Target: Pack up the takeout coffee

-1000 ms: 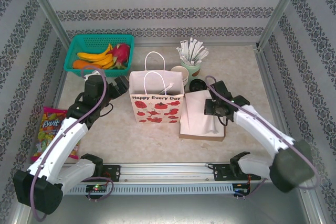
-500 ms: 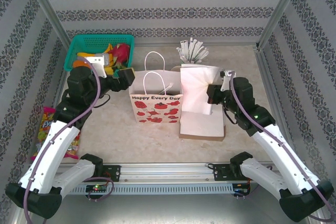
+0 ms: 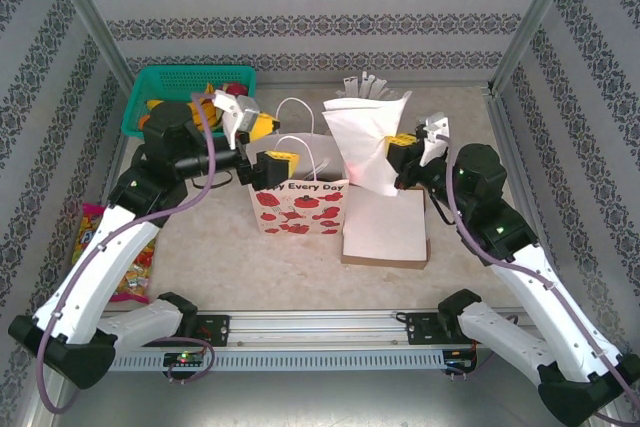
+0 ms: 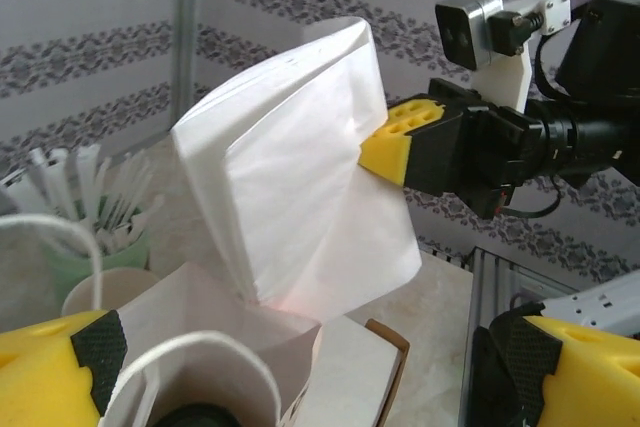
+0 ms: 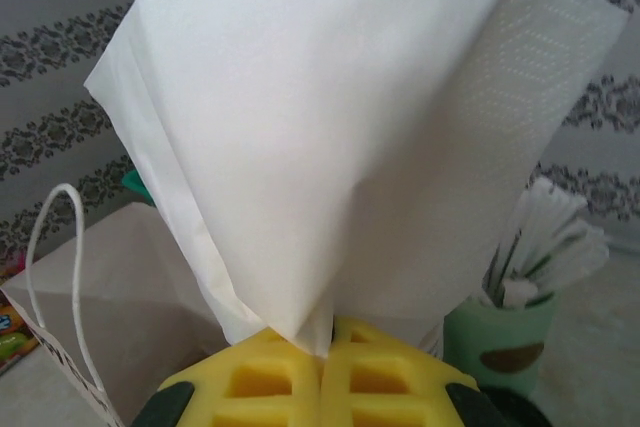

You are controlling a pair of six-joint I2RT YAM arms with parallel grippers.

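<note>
napkins [image 3: 365, 137] clamped in right gripper [image 5: 330, 342] beside paper bag [image 3: 300, 205] (left gripper [image 3: 262, 167] spread apart at its rim)

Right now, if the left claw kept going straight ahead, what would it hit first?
Probably the white folded paper napkin pinched in the right gripper, straight ahead of the open left gripper. The rim of the white red-printed paper bag, low between its fingers, might brush first; depth is unclear.
</note>
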